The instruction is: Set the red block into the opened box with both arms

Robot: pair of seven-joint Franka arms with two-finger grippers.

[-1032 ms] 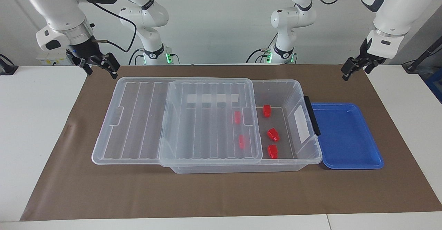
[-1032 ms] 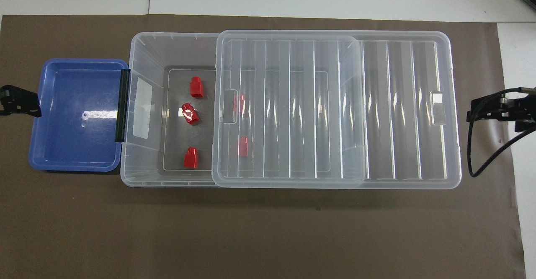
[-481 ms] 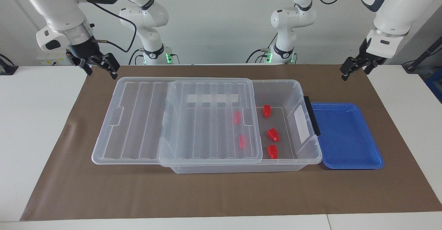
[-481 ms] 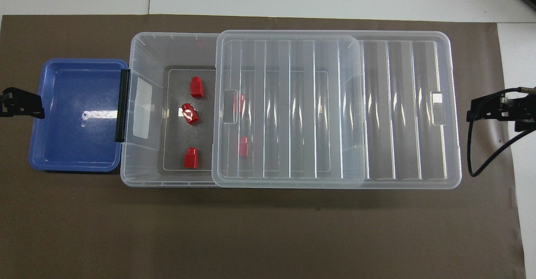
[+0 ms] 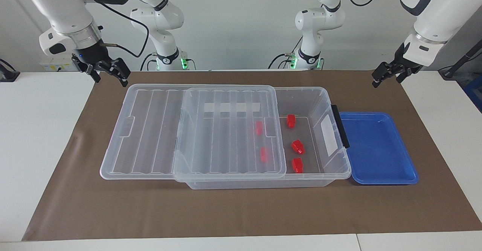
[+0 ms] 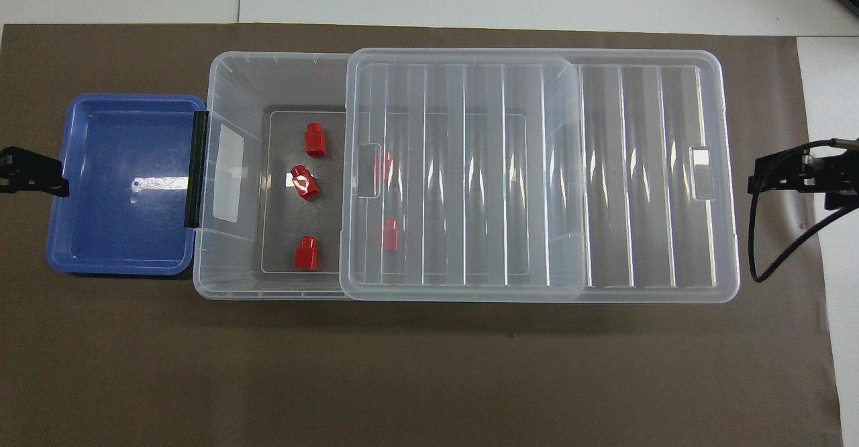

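The clear box (image 5: 301, 90) (image 6: 268, 59) lies across the middle of the brown mat. Its ribbed lid (image 5: 150, 130) (image 6: 637, 165) is slid toward the right arm's end, which uncovers the part by the black handle (image 5: 340, 124). Several red blocks lie on the box floor: three in the uncovered part (image 5: 291, 121) (image 5: 298, 147) (image 5: 297, 165) (image 6: 305, 182), two under the lid (image 5: 258, 127) (image 5: 263, 154). My left gripper (image 5: 386, 80) (image 6: 33, 172) hangs open and empty over the mat's edge by the blue tray. At the lid's end my right gripper (image 5: 112, 79) (image 6: 758, 177) waits open and empty.
A shallow blue tray (image 5: 376, 149) (image 6: 121, 232) with nothing in it sits against the box's handle end, toward the left arm's end. The brown mat (image 5: 241, 209) covers the middle of the white table.
The left arm has shifted slightly, its gripper staying by the blue tray. The right arm, the box, the lid and the blocks have not moved.
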